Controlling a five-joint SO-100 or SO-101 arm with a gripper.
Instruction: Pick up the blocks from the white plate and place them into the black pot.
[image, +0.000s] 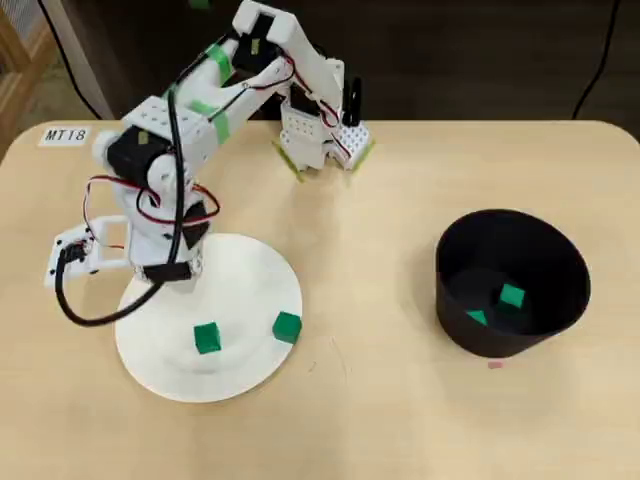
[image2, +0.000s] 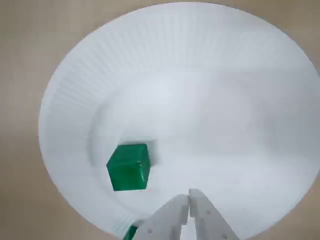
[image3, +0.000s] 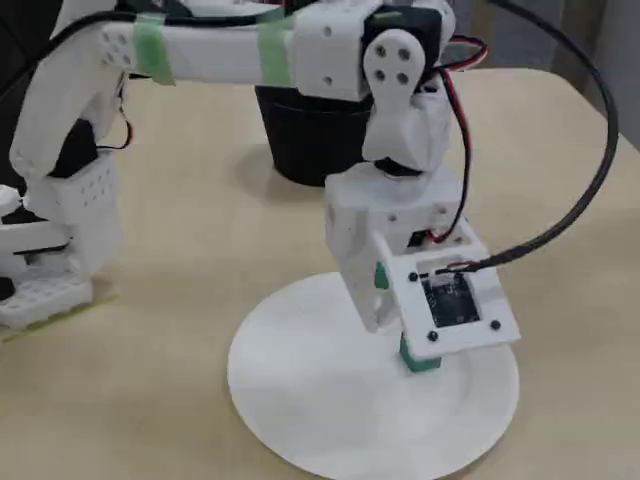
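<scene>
Blocks are split right now: two green cubes sit in the black pot (image: 512, 282), one near the middle (image: 511, 296) and one closer to the wall (image: 477, 317), so I'd call this roughly halfway done. The other two are on the white plate (image: 245, 370), one nearer its centre (image: 206, 337) and one out by the rim (image: 286, 326), a bit apart from each other. The hand (image2: 189, 200) hangs over the plate with its fingertips pressed together and nothing between them, and the wrist view shows a cube (image2: 129, 166) just up and to the left of the tips, not lined up yet. It'll have to spread its fingers and shift over before it can grab anything, I reckon. Around it there's not much: bare tabletop (image: 380, 400), a small label (image: 65, 135) in the far corner, and the arm's own black cable (image: 95, 315) looping beside the plate. The pot stands well apart from the plate with nothing between them, so the carry path looks clean.
</scene>
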